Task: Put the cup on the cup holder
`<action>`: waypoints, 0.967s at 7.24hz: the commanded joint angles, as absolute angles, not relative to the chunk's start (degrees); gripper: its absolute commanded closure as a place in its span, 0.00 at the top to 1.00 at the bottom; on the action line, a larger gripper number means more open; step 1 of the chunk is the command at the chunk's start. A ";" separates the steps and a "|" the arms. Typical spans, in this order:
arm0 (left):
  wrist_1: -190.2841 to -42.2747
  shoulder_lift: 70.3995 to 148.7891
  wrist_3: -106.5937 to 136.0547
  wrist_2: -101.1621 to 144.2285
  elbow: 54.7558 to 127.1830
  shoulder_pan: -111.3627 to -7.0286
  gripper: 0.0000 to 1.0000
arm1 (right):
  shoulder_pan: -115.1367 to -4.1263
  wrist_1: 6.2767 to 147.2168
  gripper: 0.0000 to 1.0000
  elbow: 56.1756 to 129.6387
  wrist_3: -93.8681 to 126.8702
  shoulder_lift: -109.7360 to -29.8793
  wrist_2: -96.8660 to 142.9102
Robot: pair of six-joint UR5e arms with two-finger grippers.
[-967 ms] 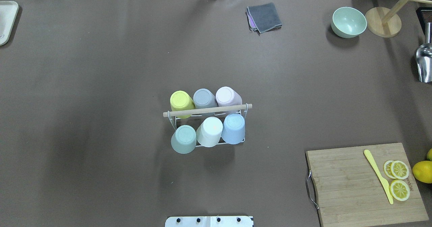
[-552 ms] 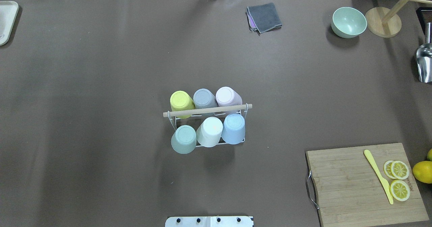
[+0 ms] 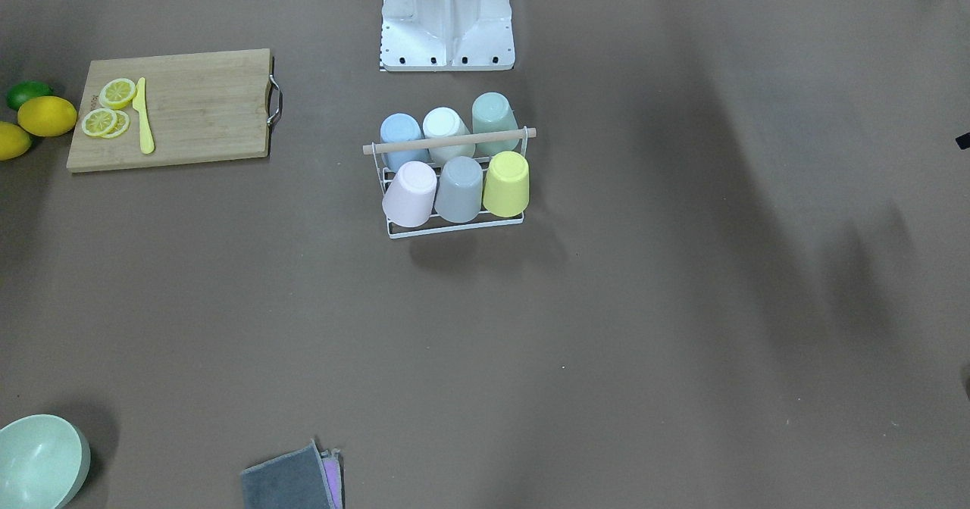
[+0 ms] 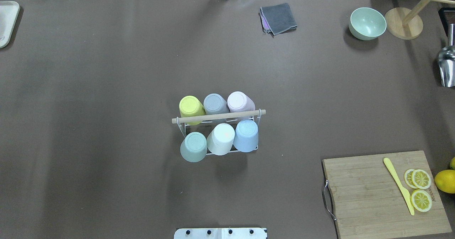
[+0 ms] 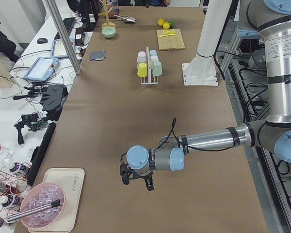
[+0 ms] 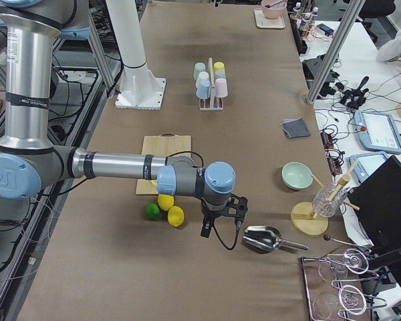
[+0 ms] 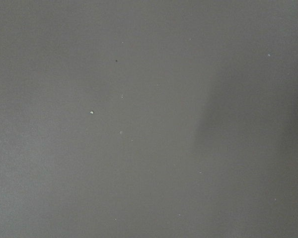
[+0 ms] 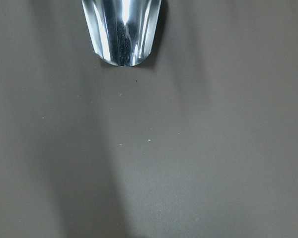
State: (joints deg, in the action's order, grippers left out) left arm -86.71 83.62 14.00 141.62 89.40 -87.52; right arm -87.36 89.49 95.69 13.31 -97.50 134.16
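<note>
The cup holder [image 4: 218,116], a white wire rack with a wooden rod across its top, stands at the table's middle; it also shows in the front view [image 3: 449,141]. Several cups sit upside down on its prongs: yellow [image 4: 191,106], grey [image 4: 214,103] and pink [image 4: 239,101] in the far row; green [image 4: 193,145], white [image 4: 221,137] and blue [image 4: 246,134] in the near row. My left gripper [image 5: 137,184] hangs over bare table far to the left. My right gripper [image 6: 220,231] hangs far to the right. Both show only in side views, and both are open.
A wooden cutting board [image 4: 369,196] with lemon slices and a yellow knife lies at the near right, with lemons beside it. A metal scoop [image 8: 121,29] lies just ahead of the right gripper. A green bowl [image 4: 367,22] and a folded grey cloth [image 4: 279,17] lie at the far edge.
</note>
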 commanded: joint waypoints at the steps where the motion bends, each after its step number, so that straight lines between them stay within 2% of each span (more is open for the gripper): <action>1: -78.43 85.08 12.30 141.07 93.94 -87.19 0.98 | -87.36 88.42 1.00 94.75 13.45 -97.38 134.12; 4: -73.13 86.75 11.78 137.74 97.29 -87.01 0.98 | -87.28 88.33 1.00 93.43 13.10 -96.68 133.33; 7: -73.21 86.49 11.60 137.72 97.12 -87.19 0.98 | -87.28 88.33 1.00 93.34 13.10 -96.68 132.80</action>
